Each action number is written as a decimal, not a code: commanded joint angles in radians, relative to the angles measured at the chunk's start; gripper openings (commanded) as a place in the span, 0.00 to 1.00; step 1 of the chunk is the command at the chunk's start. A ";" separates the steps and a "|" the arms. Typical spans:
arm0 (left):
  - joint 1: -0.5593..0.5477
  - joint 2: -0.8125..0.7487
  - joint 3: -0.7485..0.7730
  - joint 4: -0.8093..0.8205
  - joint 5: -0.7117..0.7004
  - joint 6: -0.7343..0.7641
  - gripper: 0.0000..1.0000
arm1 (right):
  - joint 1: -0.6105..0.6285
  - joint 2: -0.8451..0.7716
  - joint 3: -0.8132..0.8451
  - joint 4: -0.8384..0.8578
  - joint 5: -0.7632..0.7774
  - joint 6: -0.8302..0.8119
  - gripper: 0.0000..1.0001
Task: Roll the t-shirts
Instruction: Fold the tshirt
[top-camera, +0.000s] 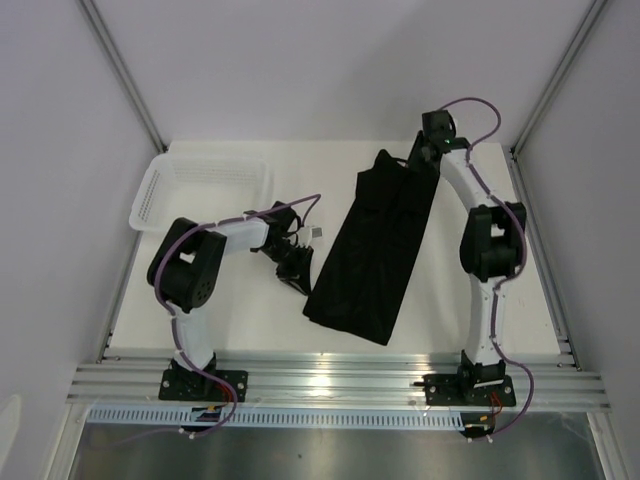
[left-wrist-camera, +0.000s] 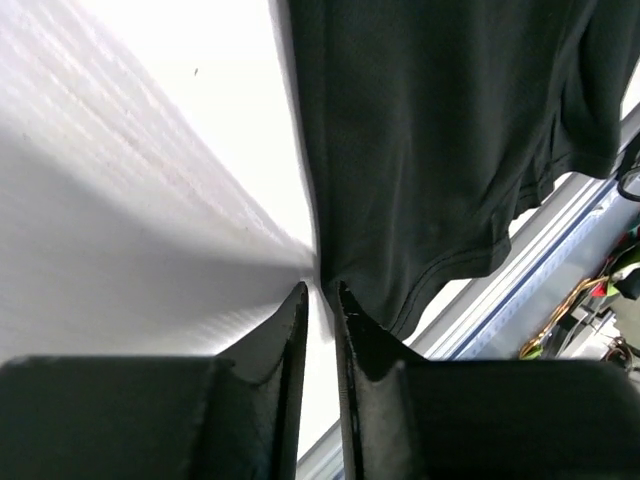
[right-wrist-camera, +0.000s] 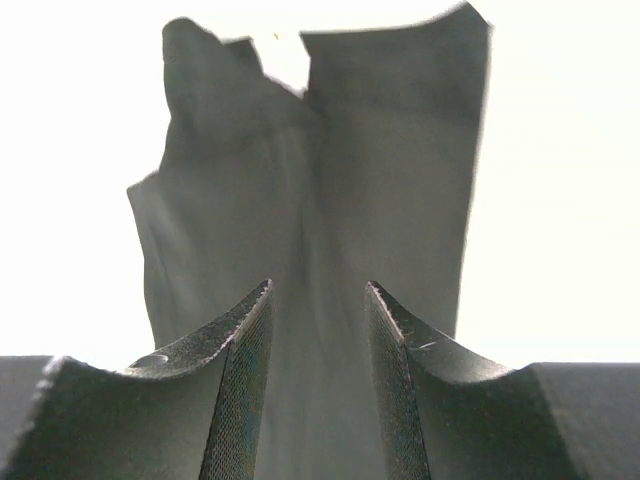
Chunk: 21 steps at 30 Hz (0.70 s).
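Note:
The black t-shirt lies on the white table as a long folded strip, running diagonally from the far right to the near middle. My left gripper sits low beside its near left corner. In the left wrist view the left gripper shows only a narrow gap with bare table in it, and the t-shirt hem lies just to its right. My right gripper is at the shirt's far end. In the right wrist view the right gripper is open over the t-shirt, gripping nothing.
A white mesh basket stands at the back left of the table. An aluminium rail carrying both arm bases runs along the near edge. Grey walls close in both sides and the back.

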 joint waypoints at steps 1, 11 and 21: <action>-0.001 -0.035 0.036 -0.045 -0.037 0.032 0.21 | 0.034 -0.285 -0.279 -0.110 0.075 0.014 0.44; 0.005 -0.071 0.091 -0.103 -0.118 0.064 0.25 | 0.250 -0.961 -1.166 -0.159 -0.172 0.279 0.46; 0.005 -0.074 0.112 -0.109 -0.135 0.064 0.27 | 0.361 -1.123 -1.516 0.091 -0.348 0.418 0.39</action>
